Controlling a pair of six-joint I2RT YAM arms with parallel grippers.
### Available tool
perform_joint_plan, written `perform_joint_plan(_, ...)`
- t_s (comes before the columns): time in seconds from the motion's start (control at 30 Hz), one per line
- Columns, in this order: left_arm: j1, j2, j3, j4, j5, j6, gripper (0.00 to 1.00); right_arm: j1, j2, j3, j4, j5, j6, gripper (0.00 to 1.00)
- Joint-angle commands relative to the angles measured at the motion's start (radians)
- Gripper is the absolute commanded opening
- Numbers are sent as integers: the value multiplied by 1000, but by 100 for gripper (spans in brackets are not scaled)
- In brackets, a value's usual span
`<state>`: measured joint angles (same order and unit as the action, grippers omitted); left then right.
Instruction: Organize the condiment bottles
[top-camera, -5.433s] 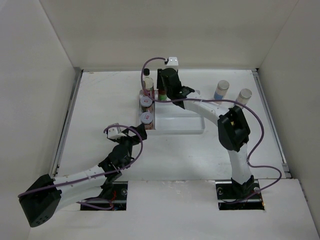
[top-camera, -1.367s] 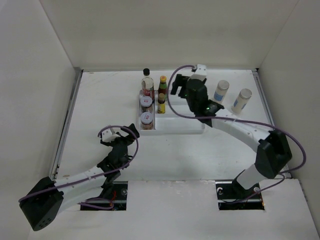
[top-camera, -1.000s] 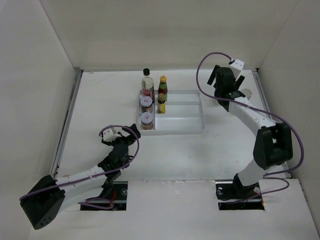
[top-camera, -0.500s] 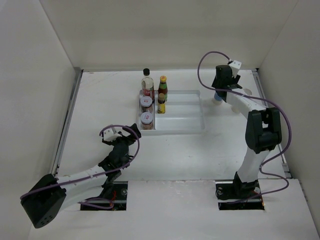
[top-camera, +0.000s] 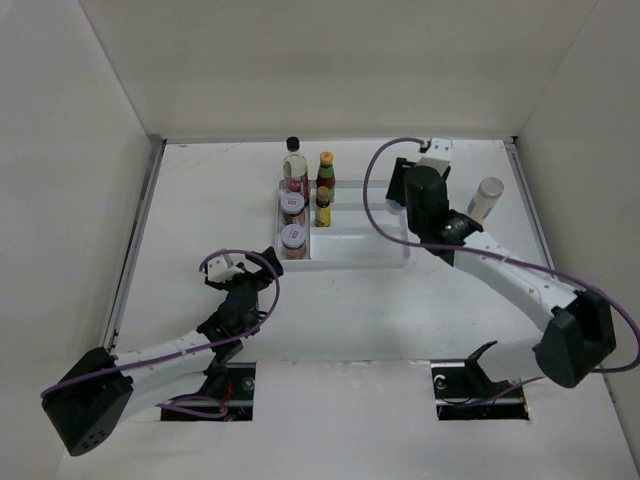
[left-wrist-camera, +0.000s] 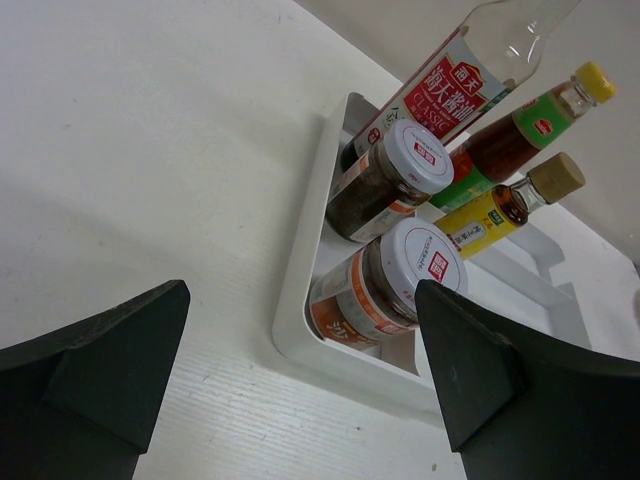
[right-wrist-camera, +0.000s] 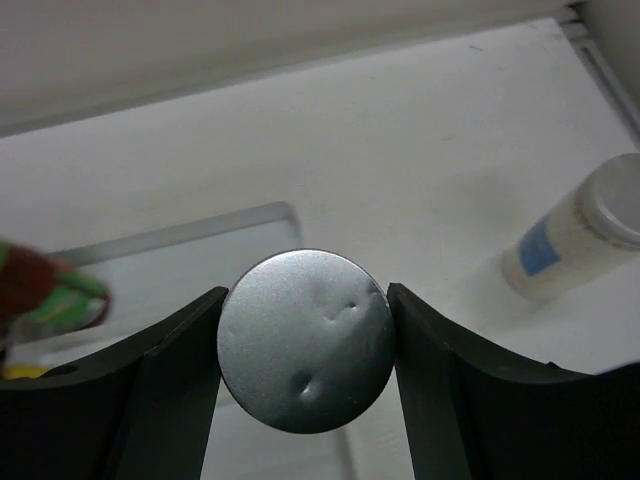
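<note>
The white stepped tray (top-camera: 360, 250) holds a clear black-capped bottle (top-camera: 294, 163), two dark yellow-capped bottles (top-camera: 325, 172) and two red-labelled jars (top-camera: 293, 237) in its left part. My right gripper (top-camera: 408, 188) is shut on a pale silver-lidded shaker (right-wrist-camera: 305, 340), held above the tray's far right corner; in the top view the shaker is hidden under the wrist. A second shaker (top-camera: 487, 196) stands on the table to the right and also shows in the right wrist view (right-wrist-camera: 570, 235). My left gripper (top-camera: 245, 285) is open and empty, near and left of the tray (left-wrist-camera: 300, 290), facing the jars (left-wrist-camera: 410, 270).
White walls enclose the table on the left, far and right sides. The tray's middle and right steps (top-camera: 365, 215) hold nothing. A metal rail (top-camera: 135, 250) runs along the table's left edge.
My right gripper closed on one of the two shakers at the far right and carried it left to the tray's corner. The left arm has moved only slightly.
</note>
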<state>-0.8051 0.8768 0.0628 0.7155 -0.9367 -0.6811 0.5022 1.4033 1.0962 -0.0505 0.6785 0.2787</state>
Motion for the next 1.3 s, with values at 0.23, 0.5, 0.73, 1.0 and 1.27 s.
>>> perform_joint_plan(0.23, 7, 5, 12, 62, 39, -11, 100, 341, 83, 76, 215, -42, 125, 49)
perform_joint_plan(0.5, 8, 2, 12, 62, 47, -11, 100, 428, 278, 194, 215, -39, 116, 48)
perform_joint_plan(0.73, 10, -5, 9, 62, 49, -11, 100, 454, 339, 169, 206, -14, 119, 57)
perform_joint_plan(1.0, 13, -4, 6, 62, 49, -11, 100, 450, 183, 75, 181, 19, 125, 93)
perform_joint_plan(1.27, 10, -4, 8, 62, 50, -11, 100, 61, -168, -159, 144, 114, 128, 100)
